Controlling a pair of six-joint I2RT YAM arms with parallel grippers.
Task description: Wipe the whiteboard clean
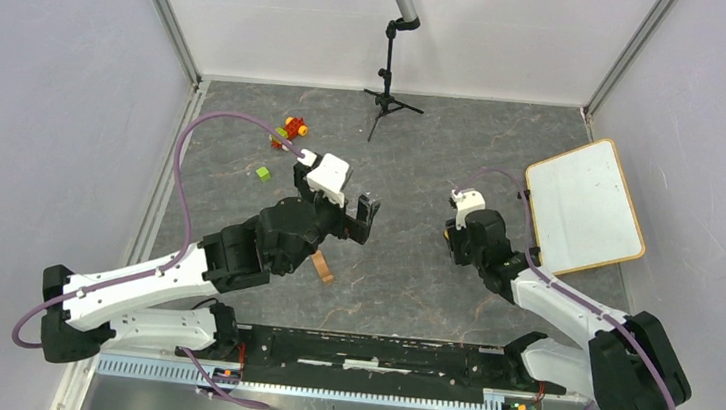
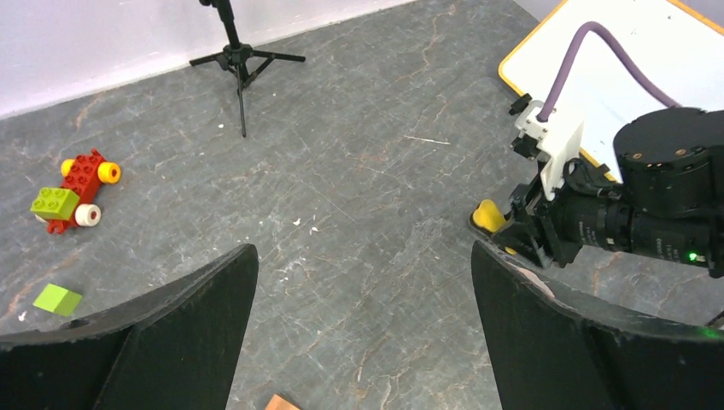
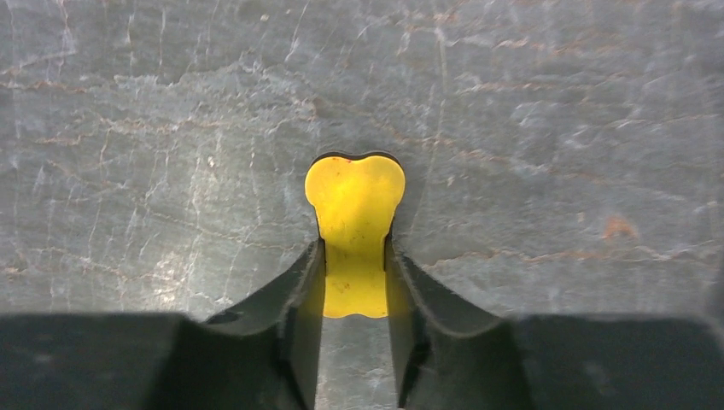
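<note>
Grey stone-patterned tabletop, veined with pale and rusty streaks and lightly scuffed, fills the floor of a booth with plain, pale walls. At its far right the whiteboard lies flat. It is a blank white rectangle with rounded corners and a thin tan wooden frame, turned at an angle to the table edge and close to the right wall.

The right gripper hangs low over the bare stone to the left of the board and apart from it. Its two dark, wedge-shaped fingers are drawn nearly together, pinching the narrow stem of a smooth yellow piece. The piece's broader, two-lobed end sticks out past the fingertips. A purple cable loops from the wrist.

The left gripper is spread as wide as it goes, with nothing between its matte black fingers, and only table shows in the gap. A small tan wooden strip lies under that arm.

Toward the far left sits a toy car of studded red bricks with yellow and white wheels and a lime brick on top. A loose lime-green block lies nearer. A thin black tripod stands at the back, by the far wall.
</note>
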